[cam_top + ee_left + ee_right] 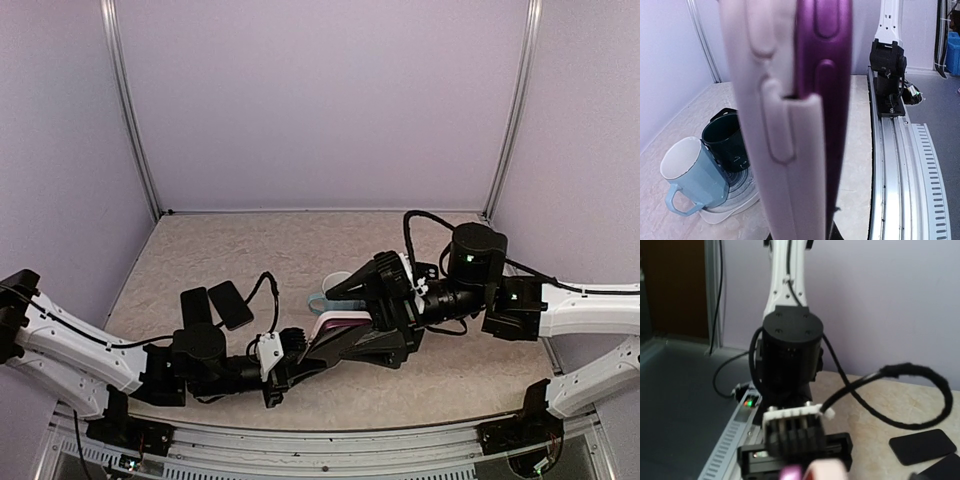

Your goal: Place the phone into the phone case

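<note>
In the left wrist view a purple phone point(822, 100) and a pale pink phone case point(775, 130) fill the frame edge on, pressed side by side, with the case's rim overlapping the phone's edge. My left gripper point(303, 354) is shut on their lower end and holds them above the table. The case point(330, 322) points toward my right gripper point(352, 330), whose black fingers stand open on either side of it. In the right wrist view the tips of the phone point(791, 473) and the case point(829, 471) show at the bottom edge, with no finger on them.
A light blue mug point(690, 172) and a dark green mug point(727, 140) stand on a white plate point(735, 202) just behind the grippers. Two flat black slabs point(215, 305) lie at the left. A cable point(900, 400) loops over the table. A metal rail point(890, 165) lines the near edge.
</note>
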`<action>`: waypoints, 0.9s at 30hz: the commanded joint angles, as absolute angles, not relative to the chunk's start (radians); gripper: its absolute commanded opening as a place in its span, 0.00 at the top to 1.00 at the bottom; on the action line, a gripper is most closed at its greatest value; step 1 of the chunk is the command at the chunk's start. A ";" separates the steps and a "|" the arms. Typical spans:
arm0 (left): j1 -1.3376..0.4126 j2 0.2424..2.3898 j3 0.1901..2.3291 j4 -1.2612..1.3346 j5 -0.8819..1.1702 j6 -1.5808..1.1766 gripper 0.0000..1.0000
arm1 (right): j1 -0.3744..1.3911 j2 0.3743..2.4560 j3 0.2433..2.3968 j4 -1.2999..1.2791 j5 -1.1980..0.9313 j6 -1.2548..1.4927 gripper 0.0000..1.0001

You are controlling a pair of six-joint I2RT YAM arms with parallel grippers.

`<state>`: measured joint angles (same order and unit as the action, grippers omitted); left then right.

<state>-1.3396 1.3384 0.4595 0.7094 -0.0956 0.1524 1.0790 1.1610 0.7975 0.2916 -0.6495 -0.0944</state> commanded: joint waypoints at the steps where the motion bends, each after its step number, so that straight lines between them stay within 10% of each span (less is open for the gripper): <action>1: -1.361 1.348 0.475 0.790 -0.118 0.193 1.00 | 1.068 1.226 0.837 0.199 -0.719 -0.142 0.13; 12: -1.370 1.373 0.479 0.776 -0.090 0.179 1.00 | 1.050 1.221 0.828 0.253 -0.770 -0.095 0.49; 17: -1.379 1.368 0.494 0.777 -0.099 0.186 1.00 | 1.049 1.248 0.854 0.159 -0.737 -0.122 1.00; 22: -1.385 1.371 0.513 0.759 -0.097 0.164 1.00 | 1.049 1.237 0.849 0.181 -0.709 -0.122 1.00; 25: -1.385 1.384 0.561 0.727 -0.102 0.120 0.50 | 1.049 1.228 0.846 0.208 -0.676 -0.112 1.00; 27: -1.385 1.395 0.584 0.719 -0.113 0.096 0.34 | 1.049 1.220 0.843 0.223 -0.667 -0.108 1.00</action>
